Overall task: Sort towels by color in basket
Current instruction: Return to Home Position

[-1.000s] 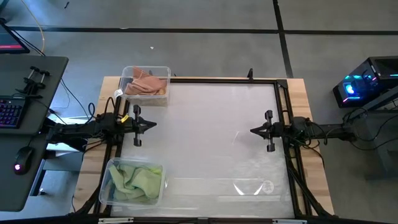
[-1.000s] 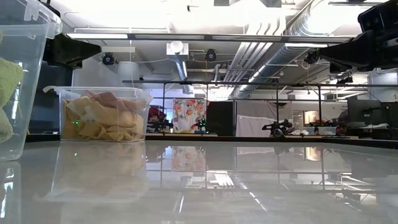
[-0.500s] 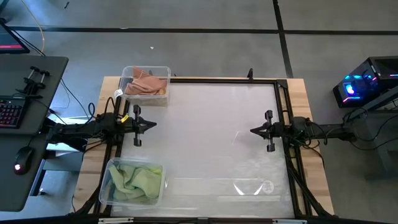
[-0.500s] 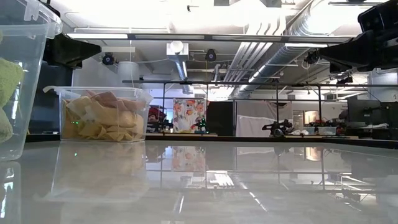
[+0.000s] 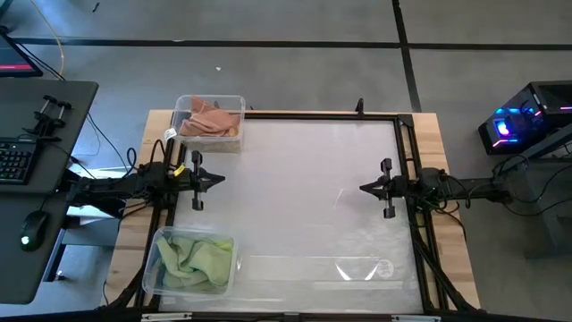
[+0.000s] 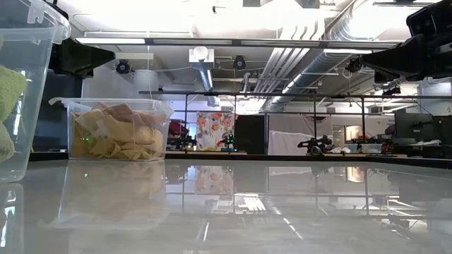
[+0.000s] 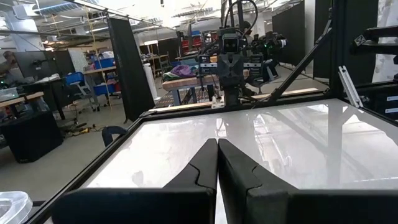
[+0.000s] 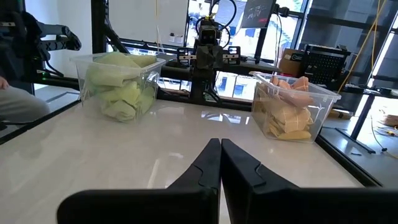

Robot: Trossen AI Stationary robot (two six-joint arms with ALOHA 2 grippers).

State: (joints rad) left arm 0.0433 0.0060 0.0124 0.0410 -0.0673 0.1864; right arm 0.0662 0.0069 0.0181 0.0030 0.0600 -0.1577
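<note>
Towels (image 8: 286, 115) all look put away from where I stand. The green towels (image 5: 195, 259) lie heaped in a clear bin (image 5: 159, 240) at one left corner of the counter (image 5: 304, 197), and the salmon, peach and yellow towels (image 5: 210, 121) are piled in a second clear bin (image 5: 183, 101) at the counter's other left corner. No loose cloth shows on the counter, so the sorting seems finished, with only parking the arms left. The left gripper (image 5: 217, 179) hangs at the counter's left edge between the two bins, its fingers pressed together on nothing. The right gripper (image 5: 364, 188) sits at the counter's right edge, likewise closed and empty. Between them the white counter lies open, framed by a dark rail (image 5: 322, 115), and both bins stand clear of either gripper.
</note>
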